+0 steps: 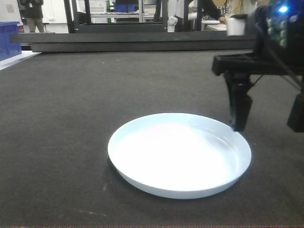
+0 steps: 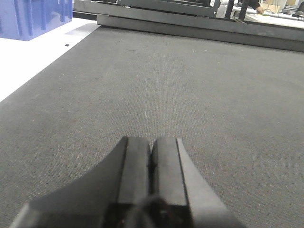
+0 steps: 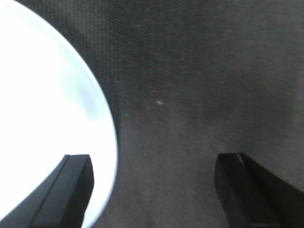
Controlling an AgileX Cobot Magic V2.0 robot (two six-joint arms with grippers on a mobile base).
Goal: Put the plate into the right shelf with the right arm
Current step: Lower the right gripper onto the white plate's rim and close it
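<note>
Exterior front-facing view: a blue bin stands at 10 o'clock. A wall notice at 11 o'clock is too blurred to read. The dark mat runs open from the left edge to the plate, which lies flat on it at 6 o'clock, rim up. Two dark beams bound the mat's far edge at 12 o'clock. At 3 o'clock the right gripper points down with its jaws spread wide. One finger stands at the plate's rim, at the plate's 2 o'clock.

Left wrist-mounted view: a white surface meets the mat along a diagonal edge at 9 o'clock. At 6 o'clock the left gripper has its pads pressed together, nothing between them, with open mat ahead.

Right wrist-mounted view: the plate fills 9 o'clock. The plate's rim passes between the spread fingers: the near-left fingertip is over the plate's inside, the other fingertip over mat. Whether either touches the plate cannot be told.
</note>
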